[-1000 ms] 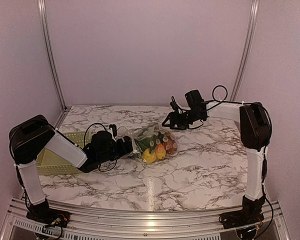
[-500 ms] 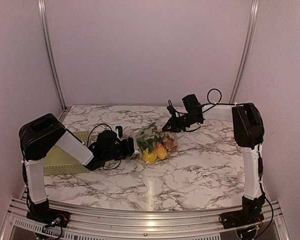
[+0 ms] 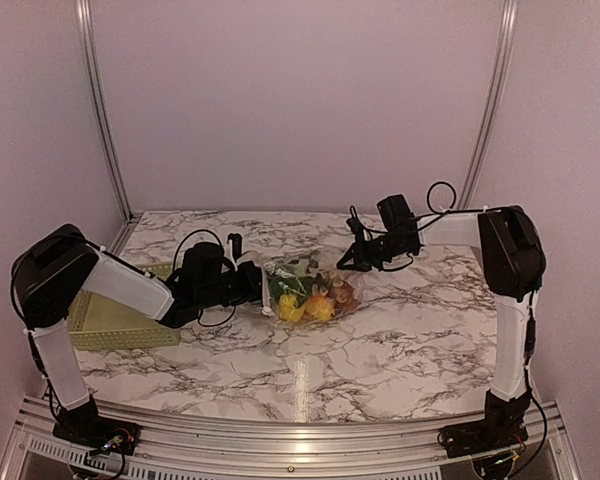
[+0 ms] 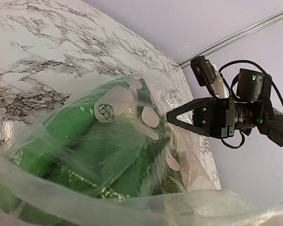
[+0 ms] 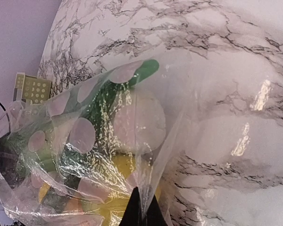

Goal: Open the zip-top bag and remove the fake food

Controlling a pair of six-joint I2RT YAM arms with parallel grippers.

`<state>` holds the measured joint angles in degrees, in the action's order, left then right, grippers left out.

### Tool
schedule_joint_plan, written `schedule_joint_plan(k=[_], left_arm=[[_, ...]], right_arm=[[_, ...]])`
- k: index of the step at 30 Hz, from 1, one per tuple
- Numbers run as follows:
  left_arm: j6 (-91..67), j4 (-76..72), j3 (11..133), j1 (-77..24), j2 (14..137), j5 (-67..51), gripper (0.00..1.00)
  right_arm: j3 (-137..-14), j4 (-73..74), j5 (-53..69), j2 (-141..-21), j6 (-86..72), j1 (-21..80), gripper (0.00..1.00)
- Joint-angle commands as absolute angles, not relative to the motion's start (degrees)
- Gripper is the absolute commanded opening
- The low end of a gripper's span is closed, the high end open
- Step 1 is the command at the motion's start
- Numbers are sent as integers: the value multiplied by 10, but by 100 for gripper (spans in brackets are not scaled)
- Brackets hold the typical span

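Tabletop (image 3: 400, 340): white with grey marble veining, carrying everything listed below.

Left arm (image 3: 110, 285): reaching from the near left corner toward the middle, passing low over the basket.

Right arm (image 3: 505, 260): rising at the near right corner and bending leftward toward the middle.

Basket (image 3: 120, 322): pale green and perforated, sitting at the left side of the tabletop, partly hidden under the left arm.

Zip-top bag (image 3: 310, 290): clear and crinkled, lying at mid-tabletop between the two grippers, being held at both ends, bulging with its contents, and showing pale round printed spots in both wrist views.

Fake food (image 3: 315, 292): sitting inside the bag.
- leafy vegetable (image 3: 292, 273), green and white, filling the far left part
- yellow pieces (image 3: 290, 305), lying along the near side
- orange piece (image 3: 323, 300), lying just beside the yellow pieces
- brown piece (image 3: 344, 292), lying at the right end

Left gripper (image 3: 263, 290): pressed together, pinching the bag's left edge, with its fingers hidden behind plastic film in the left wrist view.

Right gripper (image 3: 348, 262): pressed together, pinching a fold of film at the bag's far right corner, its dark fingertips meeting at the bottom edge of the right wrist view.
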<state>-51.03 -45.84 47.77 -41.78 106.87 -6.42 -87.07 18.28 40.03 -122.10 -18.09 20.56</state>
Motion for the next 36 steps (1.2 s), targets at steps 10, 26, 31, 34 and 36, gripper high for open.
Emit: schedule_joint_plan(k=[10, 26, 31, 34, 36], left_arm=[[-436, -289, 464, -405, 930, -89, 0], [-400, -97, 454, -387, 722, -131, 0], [-401, 35, 479, -359, 637, -106, 0], [-408, 103, 485, -327, 580, -101, 0], [-412, 144, 494, -305, 547, -102, 0]], right_arm=[[-808, 142, 349, -1172, -206, 167, 0], [-772, 126, 342, -1165, -211, 134, 0], [-762, 123, 344, -1162, -206, 130, 0], [-759, 121, 346, -1162, -205, 129, 0], [-758, 120, 347, -1163, -203, 129, 0]])
